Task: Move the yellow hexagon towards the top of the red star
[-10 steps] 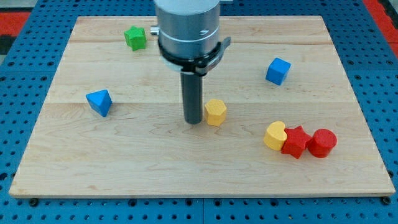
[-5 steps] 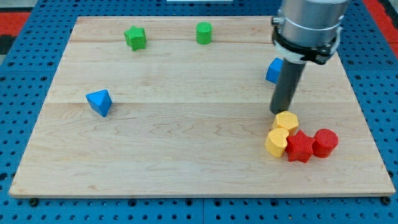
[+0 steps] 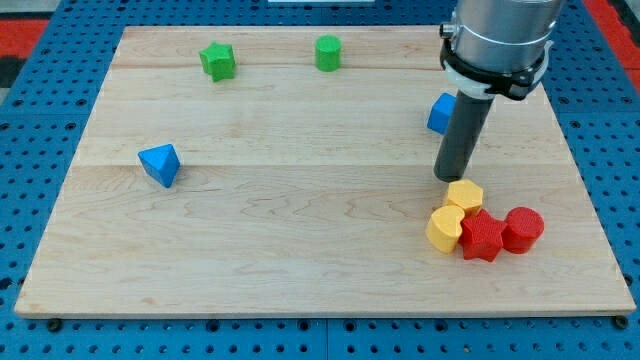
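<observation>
Yellow hexagon (image 3: 464, 195) flat-side up, touching red star (image 3: 482, 237) top, my tip (image 3: 449, 179) adj.

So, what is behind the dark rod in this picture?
A blue cube stands behind the rod, only its left part showing; the rest is covered. My tip sits just above-left of the yellow hexagon.

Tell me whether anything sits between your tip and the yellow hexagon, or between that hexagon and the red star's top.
Nothing visible does. My tip sits just up-left of the yellow hexagon, with no block between. The hexagon already touches the red star at its upper-left side; the yellow heart lies to the star's left.
</observation>
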`<state>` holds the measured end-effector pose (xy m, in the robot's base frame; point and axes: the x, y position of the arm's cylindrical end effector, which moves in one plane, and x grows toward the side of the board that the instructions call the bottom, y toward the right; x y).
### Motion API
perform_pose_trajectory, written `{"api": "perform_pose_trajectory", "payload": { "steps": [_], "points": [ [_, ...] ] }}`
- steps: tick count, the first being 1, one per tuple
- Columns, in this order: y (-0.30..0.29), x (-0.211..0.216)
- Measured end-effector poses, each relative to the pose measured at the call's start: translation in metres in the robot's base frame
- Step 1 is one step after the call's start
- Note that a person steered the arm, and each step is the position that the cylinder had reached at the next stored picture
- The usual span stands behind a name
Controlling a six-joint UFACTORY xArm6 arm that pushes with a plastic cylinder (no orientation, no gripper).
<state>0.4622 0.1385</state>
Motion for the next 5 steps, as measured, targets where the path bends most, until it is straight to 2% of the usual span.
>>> {"api": "perform_pose_trajectory", "payload": {
  "steps": [2,3,4,5],
  "points": [
    [-0.001,0.007],
    [0.001,0.03],
    [0.005,0.019],
    [0.036,-0.001]
  ]
}}
